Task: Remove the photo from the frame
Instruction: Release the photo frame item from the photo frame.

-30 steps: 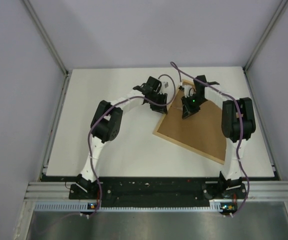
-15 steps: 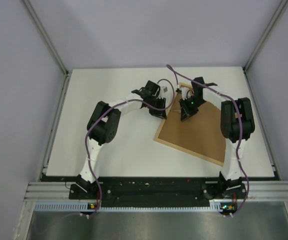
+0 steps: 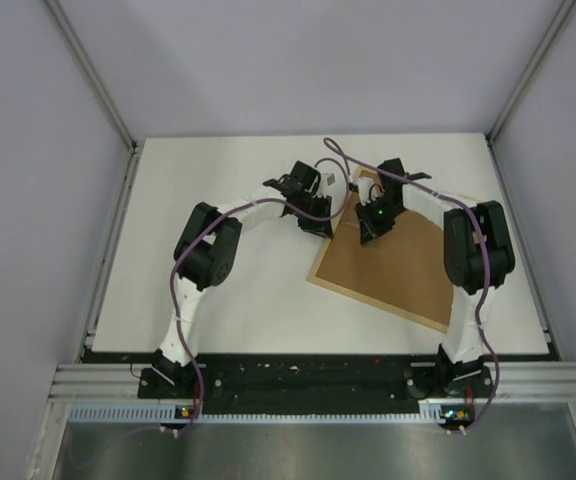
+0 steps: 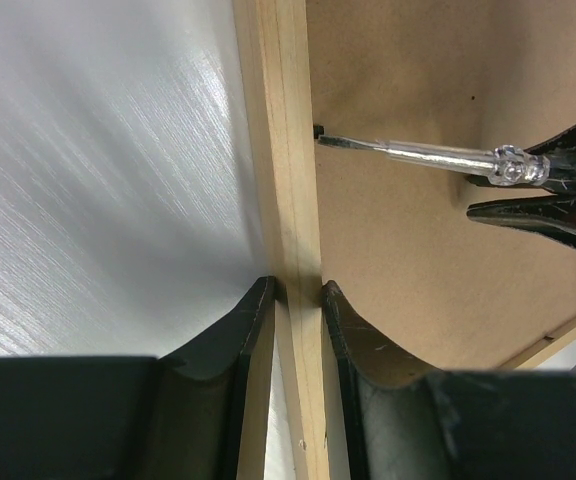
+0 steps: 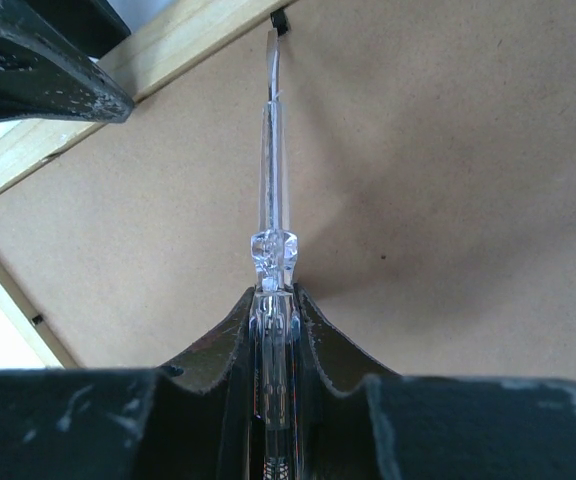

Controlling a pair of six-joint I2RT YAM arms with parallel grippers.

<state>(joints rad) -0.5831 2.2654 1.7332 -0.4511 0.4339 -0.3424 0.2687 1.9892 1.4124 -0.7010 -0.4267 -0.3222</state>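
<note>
Since the frame (image 3: 393, 265) lies face down on the table (image 3: 218, 290) with its brown backing board (image 5: 418, 180) up, I cannot see the photo. I judge it sits beneath that board.

Key relation: a small black retaining tab (image 4: 319, 131) sits at the inner edge of the frame's left wooden rail (image 4: 286, 150), dead ahead of the right gripper (image 5: 273, 298). That gripper is pinched narrow on a clear-handled flat screwdriver (image 5: 271, 160). The shaft runs straight out from the jaws, low over the board and roughly square to the rail. The blade tip is at the tab; actual contact is too fine to call.

The left gripper (image 4: 294, 295) straddles the same rail further along, near the tab but apart from it. One finger is on the table side, the other on the board side, closed narrow with both against the wood. I read this as bracing the frame.

The right arm is the working one. My guess at the next move: lever or swing the tab clear of the board without the blade skating. What looks like a second tab (image 5: 36, 320) shows on the adjoining rail.
</note>
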